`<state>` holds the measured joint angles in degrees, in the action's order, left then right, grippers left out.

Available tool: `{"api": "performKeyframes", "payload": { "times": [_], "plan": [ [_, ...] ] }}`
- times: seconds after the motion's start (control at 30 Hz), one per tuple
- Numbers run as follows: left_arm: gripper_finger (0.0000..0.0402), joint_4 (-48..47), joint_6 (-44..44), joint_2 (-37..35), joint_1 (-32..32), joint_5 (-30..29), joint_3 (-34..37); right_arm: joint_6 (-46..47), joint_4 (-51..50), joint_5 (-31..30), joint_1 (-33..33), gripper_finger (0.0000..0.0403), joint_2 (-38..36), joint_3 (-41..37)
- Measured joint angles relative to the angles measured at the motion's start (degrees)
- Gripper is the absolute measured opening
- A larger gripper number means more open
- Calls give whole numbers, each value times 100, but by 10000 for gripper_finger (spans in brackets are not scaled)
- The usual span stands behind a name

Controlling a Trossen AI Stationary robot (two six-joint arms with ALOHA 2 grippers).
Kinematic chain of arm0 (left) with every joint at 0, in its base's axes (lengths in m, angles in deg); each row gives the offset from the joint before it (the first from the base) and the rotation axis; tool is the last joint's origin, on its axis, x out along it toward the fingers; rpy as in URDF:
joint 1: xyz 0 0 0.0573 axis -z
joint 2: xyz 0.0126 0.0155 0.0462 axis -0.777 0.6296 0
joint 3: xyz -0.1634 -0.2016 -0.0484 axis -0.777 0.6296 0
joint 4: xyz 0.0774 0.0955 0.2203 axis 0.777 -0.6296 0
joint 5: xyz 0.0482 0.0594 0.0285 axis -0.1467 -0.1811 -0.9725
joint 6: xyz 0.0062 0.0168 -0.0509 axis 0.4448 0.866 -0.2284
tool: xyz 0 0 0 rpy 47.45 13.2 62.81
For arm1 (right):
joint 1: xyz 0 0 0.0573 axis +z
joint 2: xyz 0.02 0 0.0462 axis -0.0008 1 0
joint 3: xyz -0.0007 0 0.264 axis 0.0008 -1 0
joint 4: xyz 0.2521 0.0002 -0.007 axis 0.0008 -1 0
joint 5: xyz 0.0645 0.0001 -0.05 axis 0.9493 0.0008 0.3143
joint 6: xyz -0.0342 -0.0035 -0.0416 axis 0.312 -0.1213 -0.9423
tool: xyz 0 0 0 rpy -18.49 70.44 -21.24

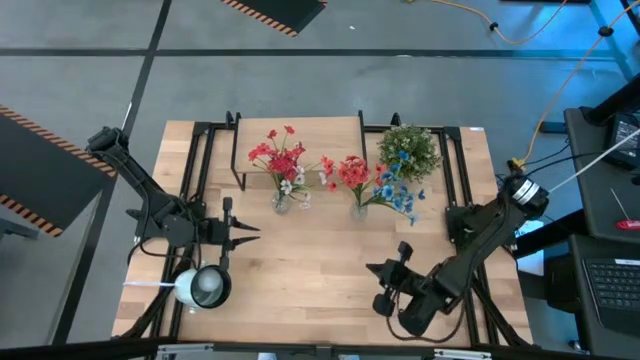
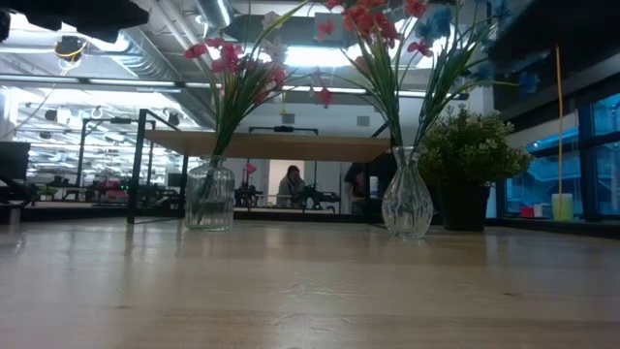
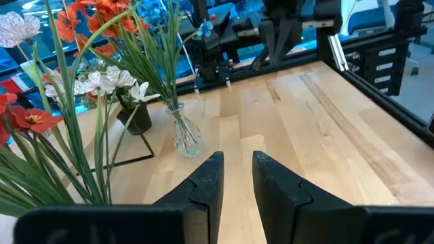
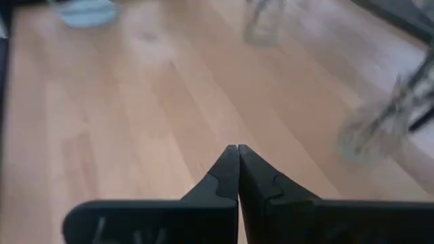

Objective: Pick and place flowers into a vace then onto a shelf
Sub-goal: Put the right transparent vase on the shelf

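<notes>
1. Jaws first: the left gripper (image 3: 236, 177) has its jaws slightly apart with nothing between them, hanging over the left side of the table (image 1: 320, 270). The right gripper (image 4: 237, 163) has its jaws pressed together, also empty, moving near the table's front right.
2. Flowers are already in glass. One vase (image 1: 281, 201) holds red blooms with some whitish ones, and the other vase (image 1: 359, 208) holds red and blue ones. Both stand on the table right in front of the shelf (image 1: 296, 130), not on it, so my read is that the shelf step is what's left.
3. Handling guess: clear glass, so slick and breakable, and the tall sprigs make each vase top-heavy. I'd expect it to tip if nudged up high.
4. Where I'd grab: the narrow neck just above the bulb, below where the stems fan out. Grabbing the stems would probably just pull them out, they look thin and bendy.
5. The left gripper looks closer to the red-and-white vase from the high view, so I'd take that one first.
6. Watch the bushy potted plant (image 1: 410, 150) beside the blue blooms, and the white lamp-looking thing (image 1: 202, 286) by the left arm.
</notes>
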<state>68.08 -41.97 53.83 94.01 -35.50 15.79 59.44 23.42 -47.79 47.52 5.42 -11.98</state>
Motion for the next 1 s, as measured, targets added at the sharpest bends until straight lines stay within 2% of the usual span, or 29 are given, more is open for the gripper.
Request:
{"api": "performKeyframes", "payload": {
  "times": [0.23,0.37,0.5,0.63,0.77,1.0],
  "plan": [
    [73,-9,0,0,0,5,0,955,-376,-112,-65,4,344,-176],
    [74,-11,-2,0,-2,7,0,1033,-376,-1056,-144,28,368,-280],
    [71,-14,-2,0,-2,20,0,1285,-364,-1735,-222,59,367,-531],
    [71,-14,-2,0,-2,20,0,1692,-59,-1714,-344,91,366,-1019],
    [71,-31,-2,0,-2,20,0,1668,597,-1641,-498,126,366,-1460],
    [66,-106,-40,0,-2,22,0,1533,939,-1513,-811,198,366,-1642]
  ]
}}
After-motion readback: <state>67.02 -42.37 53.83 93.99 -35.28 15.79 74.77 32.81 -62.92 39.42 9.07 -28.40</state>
